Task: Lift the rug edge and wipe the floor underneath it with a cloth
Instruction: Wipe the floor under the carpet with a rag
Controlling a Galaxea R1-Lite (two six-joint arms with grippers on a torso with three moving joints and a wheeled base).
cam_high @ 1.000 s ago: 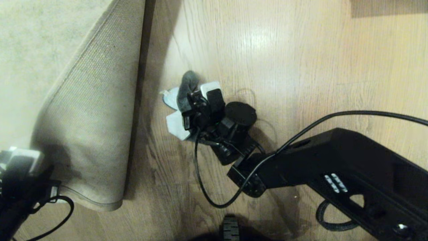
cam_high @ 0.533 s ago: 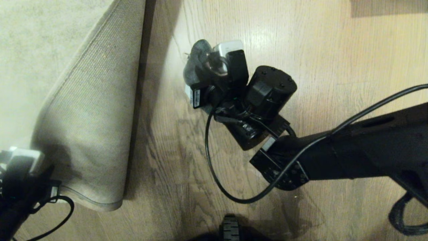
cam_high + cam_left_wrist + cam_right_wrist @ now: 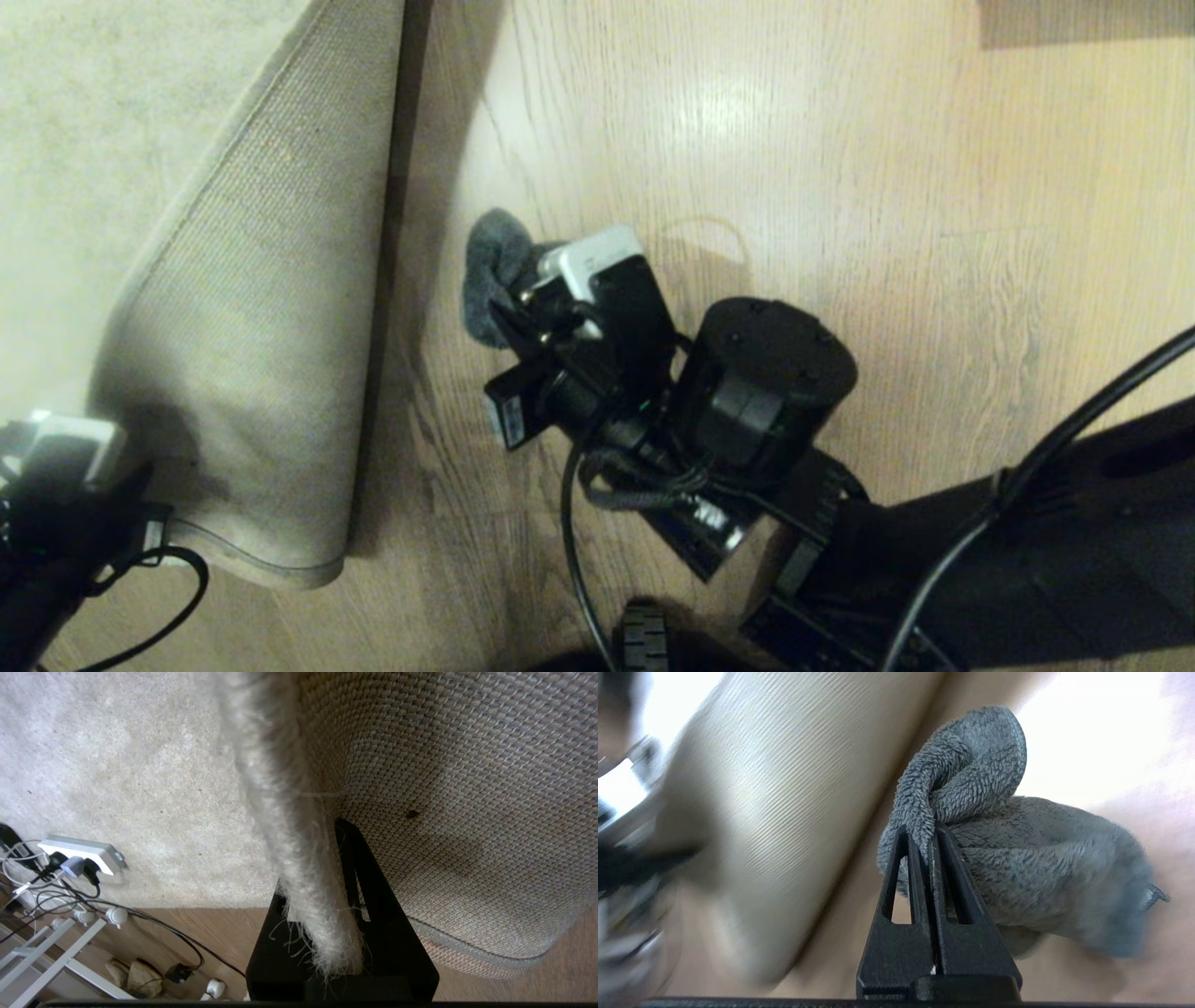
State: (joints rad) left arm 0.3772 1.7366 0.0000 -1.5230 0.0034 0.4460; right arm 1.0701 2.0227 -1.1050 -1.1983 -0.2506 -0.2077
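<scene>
— Now, where's your cloth (image 3: 1017, 858)?
— Pinched tight in your right gripper (image 3: 930, 833), over the floor (image 3: 840, 187) beside the folded rug.
— And the rug edge (image 3: 299, 868)?
— Clamped in your left gripper (image 3: 327, 891), backing up.

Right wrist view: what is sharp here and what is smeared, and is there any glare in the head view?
Right wrist view: the cloth pinched in the right gripper is sharp; the rug backing behind is streaked with motion blur and the upper corner is blown out white. Head view: a bright sheen sits on the floor, and the lifted rug edge throws a dark shadow band beside it.
</scene>
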